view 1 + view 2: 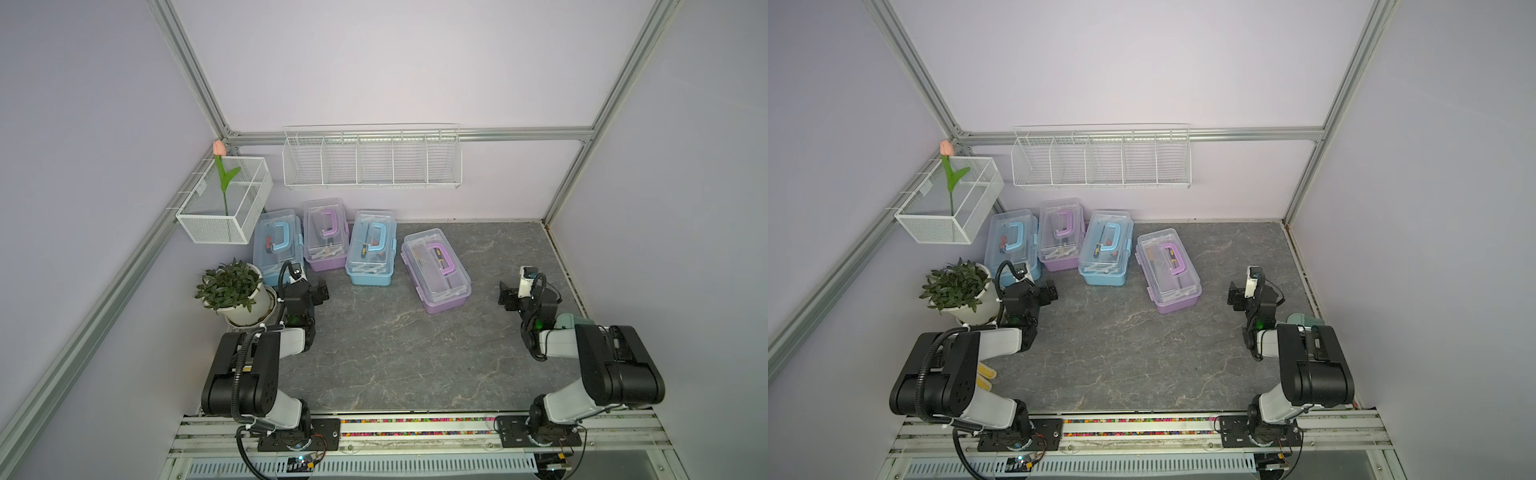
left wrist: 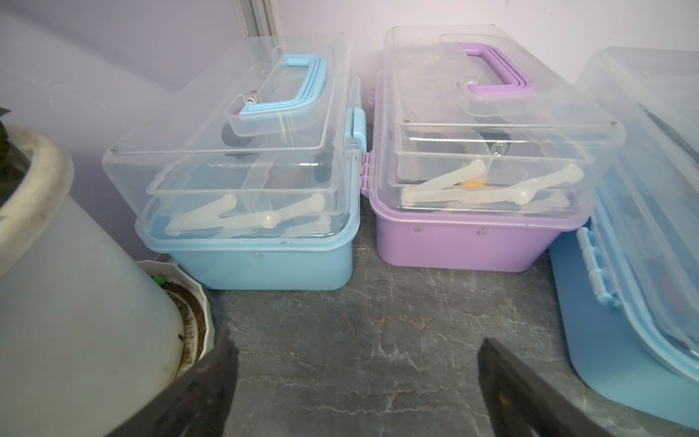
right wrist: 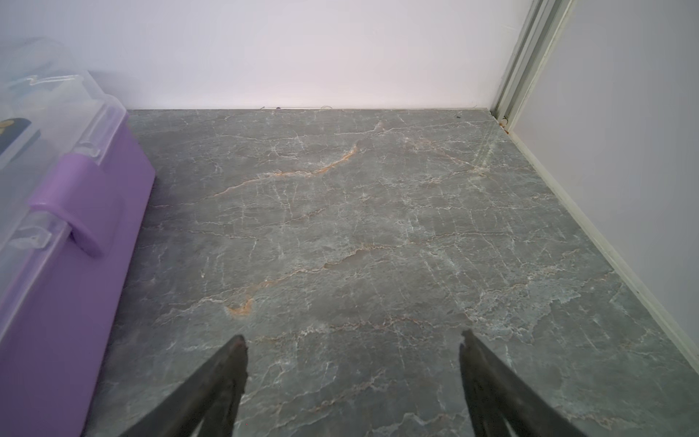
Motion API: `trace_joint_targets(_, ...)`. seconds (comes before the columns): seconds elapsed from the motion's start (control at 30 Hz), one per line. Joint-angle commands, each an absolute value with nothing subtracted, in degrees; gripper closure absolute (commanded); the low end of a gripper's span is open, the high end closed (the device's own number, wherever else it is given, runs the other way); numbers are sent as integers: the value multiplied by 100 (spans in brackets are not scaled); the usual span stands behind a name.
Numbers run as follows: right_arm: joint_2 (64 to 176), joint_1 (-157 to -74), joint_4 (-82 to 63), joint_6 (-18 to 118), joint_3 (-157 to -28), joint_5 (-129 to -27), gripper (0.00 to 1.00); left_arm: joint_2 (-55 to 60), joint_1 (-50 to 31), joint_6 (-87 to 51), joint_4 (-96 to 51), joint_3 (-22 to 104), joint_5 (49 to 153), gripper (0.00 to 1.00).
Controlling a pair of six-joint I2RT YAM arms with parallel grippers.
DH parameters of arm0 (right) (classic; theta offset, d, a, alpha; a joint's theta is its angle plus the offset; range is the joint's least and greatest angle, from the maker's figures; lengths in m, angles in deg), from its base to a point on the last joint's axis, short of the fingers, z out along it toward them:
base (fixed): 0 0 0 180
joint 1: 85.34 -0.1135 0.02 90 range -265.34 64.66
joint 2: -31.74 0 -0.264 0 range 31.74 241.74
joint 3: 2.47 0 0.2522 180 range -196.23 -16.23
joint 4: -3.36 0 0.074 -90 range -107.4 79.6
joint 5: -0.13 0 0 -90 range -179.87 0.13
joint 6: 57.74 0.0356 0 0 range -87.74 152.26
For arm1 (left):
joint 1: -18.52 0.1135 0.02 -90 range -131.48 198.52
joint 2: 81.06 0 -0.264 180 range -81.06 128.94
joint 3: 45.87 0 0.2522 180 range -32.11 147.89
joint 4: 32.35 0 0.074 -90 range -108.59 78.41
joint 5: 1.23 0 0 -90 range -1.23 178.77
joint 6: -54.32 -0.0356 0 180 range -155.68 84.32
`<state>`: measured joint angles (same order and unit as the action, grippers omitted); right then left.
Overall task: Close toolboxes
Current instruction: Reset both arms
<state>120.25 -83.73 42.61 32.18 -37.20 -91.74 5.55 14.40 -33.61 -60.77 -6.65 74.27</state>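
Glossy clear-lidded plastic toolboxes (image 1: 367, 253) on a matt, veined stone-look tabletop (image 1: 399, 353), white wire baskets (image 1: 372, 160)

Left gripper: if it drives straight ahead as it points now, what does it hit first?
The open left gripper aims at the narrow gap between the light-blue toolbox and the purple toolbox. Spread this wide, its fingertips would probably strike both bases' near ends; which one first is unclear.

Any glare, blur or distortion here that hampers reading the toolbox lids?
In both top views: even, soft light, no hard shadows, toolboxes small and slightly soft. Left wrist view: white pot and left fingers blurred up close; light-blue toolbox sharp, with mild sheen. Right wrist view: tabletop sharp, right fingers soft, purple toolbox stretched at the edge.
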Motion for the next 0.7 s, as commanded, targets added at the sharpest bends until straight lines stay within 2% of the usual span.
trace_joint_targets(0.0, 12051, -8409, 4375, 3030, -3695, -9006, 12, 577, 1474, -3404, -6221, -714, 7471, 0)
trace_joint_targets(0.67, 12053, -8479, 4305, 3024, -3724, -9305, 12, 578, 1474, -3404, -6219, -712, 7471, 0)
